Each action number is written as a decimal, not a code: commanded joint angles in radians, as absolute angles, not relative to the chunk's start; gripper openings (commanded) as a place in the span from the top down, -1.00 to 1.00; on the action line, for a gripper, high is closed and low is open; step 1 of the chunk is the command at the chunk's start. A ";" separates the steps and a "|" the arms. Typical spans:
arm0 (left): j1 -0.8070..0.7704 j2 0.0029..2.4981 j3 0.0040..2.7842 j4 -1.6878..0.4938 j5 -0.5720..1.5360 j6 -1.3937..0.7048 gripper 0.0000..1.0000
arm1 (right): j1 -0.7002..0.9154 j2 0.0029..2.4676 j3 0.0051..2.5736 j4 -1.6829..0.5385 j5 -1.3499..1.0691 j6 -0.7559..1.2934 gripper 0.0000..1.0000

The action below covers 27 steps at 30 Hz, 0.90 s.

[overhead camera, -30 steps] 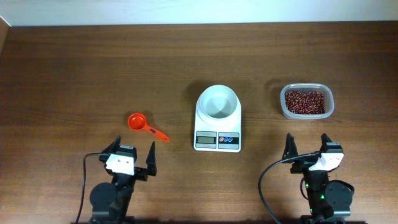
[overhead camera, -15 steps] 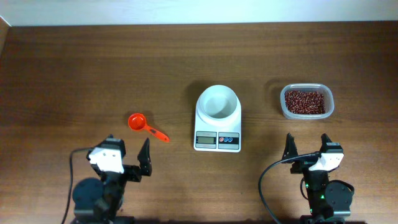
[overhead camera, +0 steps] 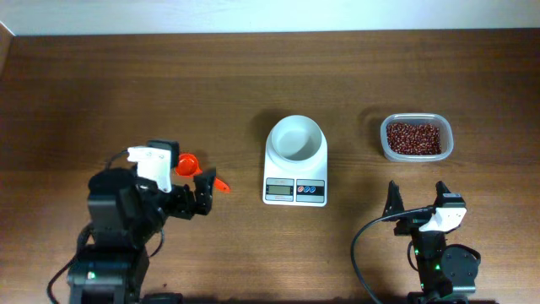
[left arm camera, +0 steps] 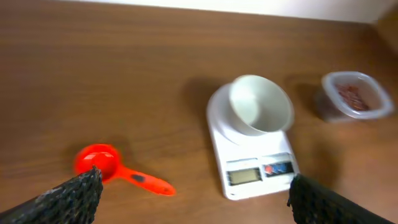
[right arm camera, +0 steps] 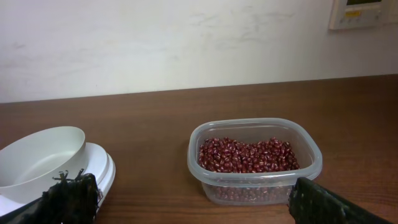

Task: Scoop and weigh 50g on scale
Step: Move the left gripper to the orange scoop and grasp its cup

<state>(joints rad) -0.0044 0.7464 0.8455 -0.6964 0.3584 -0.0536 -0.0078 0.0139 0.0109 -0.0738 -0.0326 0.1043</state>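
Fingers (left arm camera: pixel 71 198) of the left gripper (overhead camera: pixel 187 176) stand wide and empty, as do those of the right gripper (overhead camera: pixel 416 201). On the brown wooden table (overhead camera: pixel 101 84) the small white digital scale with its round white bowl (overhead camera: pixel 295 160) sits central, probably so both arms can reach it. At its 3 o'clock the clear rectangular plastic tub (overhead camera: pixel 448 139) holds the dark red-brown beans (overhead camera: pixel 413 137); at 9 o'clock the orange-red plastic scoop (left arm camera: pixel 99 160) lies well below the left fingers — likely the first pick.
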 commanded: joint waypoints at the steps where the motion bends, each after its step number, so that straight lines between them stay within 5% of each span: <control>1: -0.006 0.763 0.859 -0.697 0.556 -0.060 -0.98 | -0.014 0.006 0.006 -0.079 -0.025 0.104 -0.98; 6: -0.006 0.764 0.859 -0.697 0.543 -0.062 -0.97 | -0.014 0.006 0.006 -0.079 -0.025 0.104 -0.98; 14: -0.006 0.854 0.859 -0.702 0.188 -0.404 -0.92 | -0.014 0.006 0.006 -0.079 -0.025 0.104 -0.98; 27: 0.030 1.336 0.859 -0.576 -0.053 -0.699 -0.32 | -0.014 0.006 0.006 -0.079 -0.025 0.104 -0.98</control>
<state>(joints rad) 0.0002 1.2728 0.8455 -0.5800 0.0067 -0.6029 -0.0078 0.0139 0.0109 -0.0738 -0.0296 0.1047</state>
